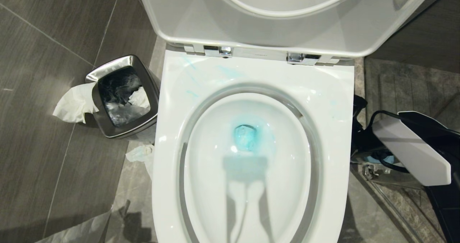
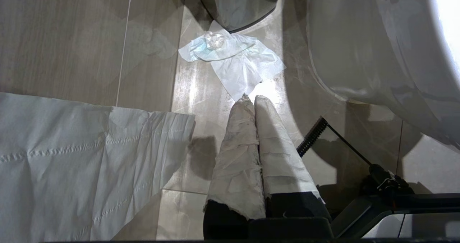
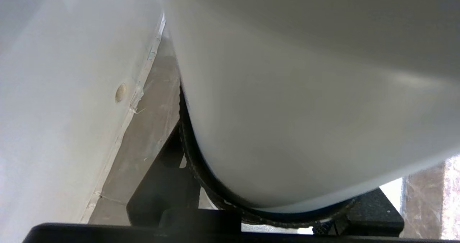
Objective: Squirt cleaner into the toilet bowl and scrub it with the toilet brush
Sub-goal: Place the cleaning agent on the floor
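Observation:
The toilet bowl [image 1: 172, 135] stands open below me, lid up, with turquoise liquid pooled at the drain [image 1: 248, 137] and faint blue streaks on the rim. My right arm [image 1: 409, 146] reaches down beside the bowl's right side. In the right wrist view the cleaner [image 3: 294, 102] shows as a pale rounded body filling the space between the dark fingers [image 3: 158, 185] of my right gripper [image 3: 251, 218], which is shut on it. My left gripper [image 2: 254, 98] hangs shut and empty over the floor left of the bowl. The toilet brush is out of view.
A square steel bin [image 1: 104, 124] with tissue spilling out stands left of the bowl. Crumpled tissue [image 2: 233, 59] lies on the floor tiles and a long paper sheet [image 2: 72, 156] hangs by the wall. A blue object [image 1: 377, 159] is partly hidden behind the right arm.

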`<state>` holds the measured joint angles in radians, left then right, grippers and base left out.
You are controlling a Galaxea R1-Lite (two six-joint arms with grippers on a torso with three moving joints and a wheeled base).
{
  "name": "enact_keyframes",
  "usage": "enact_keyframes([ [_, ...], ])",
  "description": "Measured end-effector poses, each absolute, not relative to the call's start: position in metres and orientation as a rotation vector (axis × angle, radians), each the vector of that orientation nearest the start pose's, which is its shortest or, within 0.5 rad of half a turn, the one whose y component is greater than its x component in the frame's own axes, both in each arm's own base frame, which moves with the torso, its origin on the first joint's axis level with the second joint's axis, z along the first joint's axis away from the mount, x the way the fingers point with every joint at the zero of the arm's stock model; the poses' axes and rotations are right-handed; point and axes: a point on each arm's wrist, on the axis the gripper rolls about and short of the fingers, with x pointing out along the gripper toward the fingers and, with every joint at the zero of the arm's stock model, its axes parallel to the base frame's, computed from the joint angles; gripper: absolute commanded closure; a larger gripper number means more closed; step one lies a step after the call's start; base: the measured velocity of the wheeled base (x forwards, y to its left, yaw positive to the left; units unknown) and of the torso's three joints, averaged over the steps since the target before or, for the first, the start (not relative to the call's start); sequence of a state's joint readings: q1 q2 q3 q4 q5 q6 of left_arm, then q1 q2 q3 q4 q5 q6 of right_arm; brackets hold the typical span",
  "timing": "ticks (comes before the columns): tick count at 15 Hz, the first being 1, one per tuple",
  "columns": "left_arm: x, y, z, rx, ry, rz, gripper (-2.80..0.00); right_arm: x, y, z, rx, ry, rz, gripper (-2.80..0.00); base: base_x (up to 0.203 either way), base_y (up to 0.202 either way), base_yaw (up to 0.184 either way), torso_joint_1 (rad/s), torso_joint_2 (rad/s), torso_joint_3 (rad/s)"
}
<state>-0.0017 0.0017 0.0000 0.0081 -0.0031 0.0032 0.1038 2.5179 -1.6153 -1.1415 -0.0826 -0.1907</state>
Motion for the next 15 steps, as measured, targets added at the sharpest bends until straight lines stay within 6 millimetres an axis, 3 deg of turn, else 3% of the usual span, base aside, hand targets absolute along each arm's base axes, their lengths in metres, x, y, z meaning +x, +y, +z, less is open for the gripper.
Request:
enact_keyframes([
  [5, -0.023, 0.0, 0.075, 0.003, 0.01, -0.005, 0.0, 0.508, 0.052, 0.11, -0.166, -0.236, -0.009, 0.0, 0.0, 0.0, 0.0, 0.0, 0.0, 0.0],
  [6, -0.023, 0.0, 0.075, 0.003, 0.01, -0.005, 0.0, 0.507, 0.052, 0.11, -0.167, -0.226, -0.012, -0.94, 0.0, 0.0, 0.0, 0.0, 0.0, 0.0],
  [7, -0.023, 0.0, 0.075, 0.003, 0.01, -0.005, 0.0, 0.506, 0.052, 0.111, -0.168, -0.208, -0.011, -2.8, 0.0, 0.0, 0.0, 0.0, 0.0, 0.0],
  [15, -0.023, 0.0, 0.075, 0.003, 0.01, -0.004, 0.0, 0.501, 0.052, 0.121, -0.168, -0.203, -0.011, -2.8, 0.0, 0.0, 0.0, 0.0, 0.0, 0.0],
])
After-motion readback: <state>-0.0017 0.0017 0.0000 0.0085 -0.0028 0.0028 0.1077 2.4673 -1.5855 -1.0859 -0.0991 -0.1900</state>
